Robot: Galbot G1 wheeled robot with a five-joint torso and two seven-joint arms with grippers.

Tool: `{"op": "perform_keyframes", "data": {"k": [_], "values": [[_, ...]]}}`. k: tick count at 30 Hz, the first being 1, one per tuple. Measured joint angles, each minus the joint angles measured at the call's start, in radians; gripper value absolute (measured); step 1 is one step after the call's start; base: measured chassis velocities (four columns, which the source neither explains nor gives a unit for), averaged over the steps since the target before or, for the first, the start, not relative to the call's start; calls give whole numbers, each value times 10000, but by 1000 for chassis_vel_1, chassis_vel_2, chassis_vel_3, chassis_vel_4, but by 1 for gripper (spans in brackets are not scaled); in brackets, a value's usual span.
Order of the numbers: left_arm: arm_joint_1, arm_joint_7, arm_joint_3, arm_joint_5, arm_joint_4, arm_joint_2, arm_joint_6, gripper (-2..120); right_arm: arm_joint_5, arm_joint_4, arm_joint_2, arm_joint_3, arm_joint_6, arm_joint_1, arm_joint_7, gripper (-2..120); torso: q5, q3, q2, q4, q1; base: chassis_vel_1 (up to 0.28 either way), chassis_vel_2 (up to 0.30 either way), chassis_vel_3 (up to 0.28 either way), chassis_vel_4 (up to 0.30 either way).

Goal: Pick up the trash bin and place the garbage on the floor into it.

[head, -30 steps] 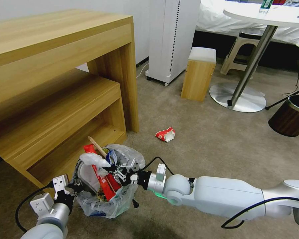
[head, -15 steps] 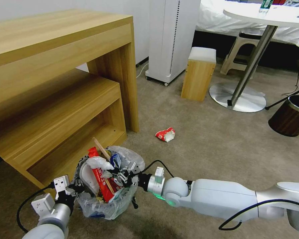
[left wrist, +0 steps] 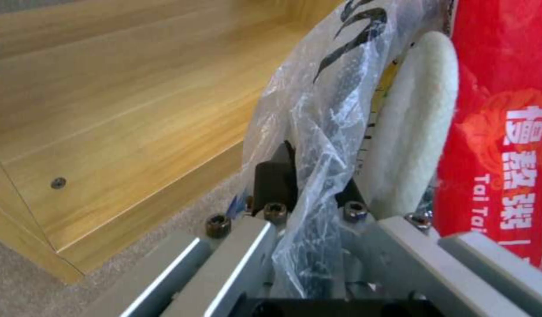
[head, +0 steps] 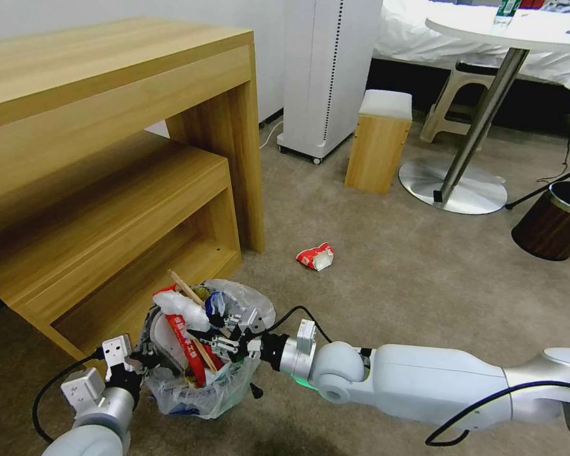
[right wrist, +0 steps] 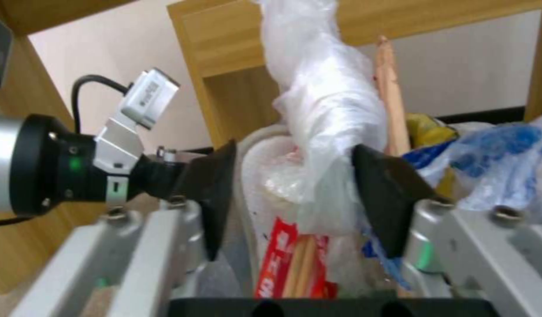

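Note:
The trash bin [head: 196, 394], small and lined with a crinkly clear bag, sits tilted on the carpet in front of the wooden shelf. My left gripper [head: 145, 362] is shut on its near-left rim, pinching rim and bag [left wrist: 318, 145]. The bin is stuffed with garbage: a red wrapper [head: 182, 339], a white slipper [left wrist: 418, 123], a wooden stick [head: 185, 286] and a wad of clear plastic [head: 178, 305]. My right gripper [head: 214, 341] reaches in over the bin, open, its fingers either side of the plastic wad [right wrist: 324, 110]. One red-and-white wrapper [head: 315, 256] lies on the floor farther off.
A two-tier wooden desk [head: 107, 190] stands close behind the bin on the left. Farther back are a white tower appliance [head: 326, 76], a wooden stool [head: 379, 142], a round table's metal base [head: 453, 187] and a dark brown bin [head: 554, 221] at right.
My right gripper has opened over the bin, and the plastic wad, red wrapper and stick have shifted a little. The left gripper and bin have stayed put.

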Motion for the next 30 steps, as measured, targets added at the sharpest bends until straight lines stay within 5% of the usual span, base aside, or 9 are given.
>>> {"op": "perform_keyframes", "data": {"k": [13,30], "values": [[184,-5,44,54,-302,-112,0,1,-74,-124,-85,-59,-5,-193,12,98,1,0,0,0,0,0,0,0,0],[-7,-16,91,45,-164,-77,-78,1,-9,580,-739,-377,-472,62,581,99,1,0,0,0,0,0,0,0,0]]}}
